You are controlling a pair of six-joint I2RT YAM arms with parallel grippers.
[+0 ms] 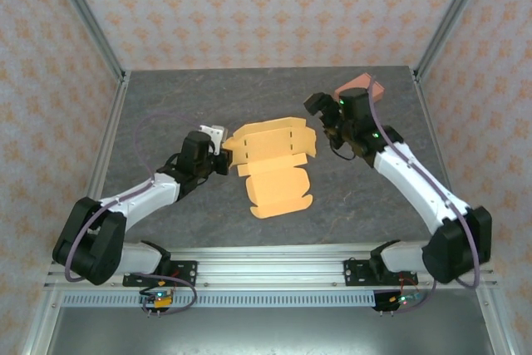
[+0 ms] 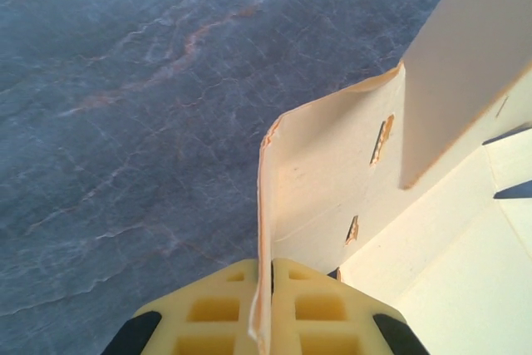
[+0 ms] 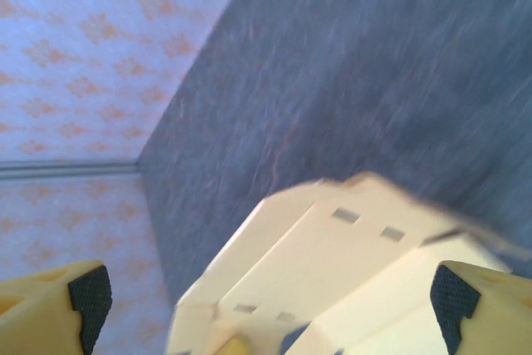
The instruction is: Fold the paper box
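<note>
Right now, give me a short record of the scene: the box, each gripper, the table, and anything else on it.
box: orange paper, partly folded, far walls raised, near flap lying flat
left gripper: shut on the box's left side flap
right gripper: open wide at the box's right end, holding nothing
table: grey, stone-patterned
card: pinkish, far right corner, behind the right arm

Orange paper box (image 1: 272, 161) mid-table, partly folded: back walls raised, front flap flat toward near edge.
</note>
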